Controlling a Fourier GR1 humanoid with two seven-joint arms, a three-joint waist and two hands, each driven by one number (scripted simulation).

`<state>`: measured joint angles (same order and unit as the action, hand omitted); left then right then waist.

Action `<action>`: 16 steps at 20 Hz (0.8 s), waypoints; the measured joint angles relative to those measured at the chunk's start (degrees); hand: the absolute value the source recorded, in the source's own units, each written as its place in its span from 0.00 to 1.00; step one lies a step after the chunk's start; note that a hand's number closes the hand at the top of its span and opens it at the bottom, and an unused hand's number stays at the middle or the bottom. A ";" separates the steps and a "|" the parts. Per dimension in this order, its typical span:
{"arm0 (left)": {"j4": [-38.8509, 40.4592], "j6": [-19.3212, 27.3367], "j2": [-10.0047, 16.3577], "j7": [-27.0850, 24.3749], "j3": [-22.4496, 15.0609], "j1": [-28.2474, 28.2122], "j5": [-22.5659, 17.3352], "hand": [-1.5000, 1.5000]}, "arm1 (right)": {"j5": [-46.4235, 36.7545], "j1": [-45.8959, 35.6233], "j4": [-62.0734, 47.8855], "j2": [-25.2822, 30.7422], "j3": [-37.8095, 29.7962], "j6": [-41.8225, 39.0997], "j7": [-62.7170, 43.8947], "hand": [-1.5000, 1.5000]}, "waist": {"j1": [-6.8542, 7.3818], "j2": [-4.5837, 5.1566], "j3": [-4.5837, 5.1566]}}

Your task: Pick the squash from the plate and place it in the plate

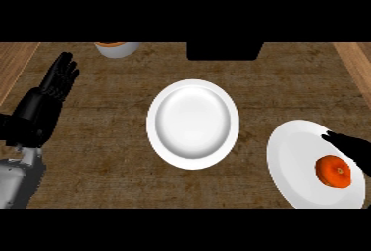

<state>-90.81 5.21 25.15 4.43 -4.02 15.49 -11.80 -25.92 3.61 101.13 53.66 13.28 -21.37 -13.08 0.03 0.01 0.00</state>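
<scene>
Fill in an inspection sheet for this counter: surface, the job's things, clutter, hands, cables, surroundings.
Surface: brown counter, nothing spilled that shows.
Job's things: orange squash lies on the right plate; the middle plate holds nothing.
Clutter: pale cup with something orange inside at the far edge; black block to its right.
Hands: left hand open, fingers up, resting at the left; right hand over the right plate beside the squash, contact cannot be told.
Cables: nothing seen.
Surroundings: paler wooden edging at both sides; nothing else seen.
</scene>
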 measured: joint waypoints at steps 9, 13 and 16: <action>-1.20 -1.63 -2.05 1.46 1.96 -0.10 2.16 0.50 | -9.70 -4.54 -11.43 -8.27 1.74 -0.96 1.85 0.00 | 0.15 0.01 -0.02; -1.68 -2.93 -2.68 1.25 3.15 -0.76 3.09 0.50 | -12.69 -4.43 -16.11 -10.24 1.07 -0.49 5.87 0.00 | 0.07 0.01 -0.02; -3.20 -3.57 -3.47 2.35 3.69 -1.23 3.62 0.50 | -15.13 -5.55 -20.25 -12.02 0.66 -0.50 8.29 0.00 | 0.10 0.00 -0.02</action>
<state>-94.01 1.64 21.69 6.78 -0.33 14.26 -8.18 -41.05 -1.94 80.88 41.64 13.94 -21.87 -4.79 0.12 0.01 -0.02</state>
